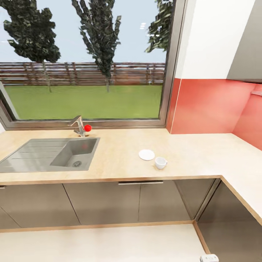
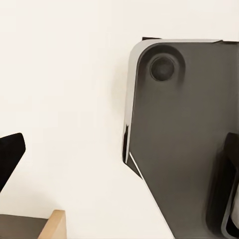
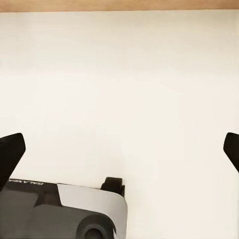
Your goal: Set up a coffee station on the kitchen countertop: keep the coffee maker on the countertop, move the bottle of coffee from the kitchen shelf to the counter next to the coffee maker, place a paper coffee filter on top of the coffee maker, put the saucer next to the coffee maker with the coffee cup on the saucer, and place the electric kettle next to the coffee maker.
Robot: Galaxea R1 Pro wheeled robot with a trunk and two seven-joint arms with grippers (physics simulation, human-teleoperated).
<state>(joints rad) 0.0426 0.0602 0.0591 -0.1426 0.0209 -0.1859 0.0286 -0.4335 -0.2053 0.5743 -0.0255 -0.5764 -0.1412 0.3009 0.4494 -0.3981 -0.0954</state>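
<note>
The base (image 2: 189,149) is a dark grey plate with a rounded corner, a pale silver edge and a round recessed well near that corner. Beyond the right gripper's black fingertips (image 3: 11,154), the base (image 3: 64,214) carries white "GALAXEA" lettering on dark grey beside a silver panel.

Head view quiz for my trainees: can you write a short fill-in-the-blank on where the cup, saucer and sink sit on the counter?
1. The coffee cup stands ____ the saucer, not on it.
2. The sink is set into the kitchen countertop directly below the ____.
3. The knob on the faucet is coloured ____.
4. The wall panel behind the counter's corner is coloured ____.

Missing words: beside; window; red; red
</note>
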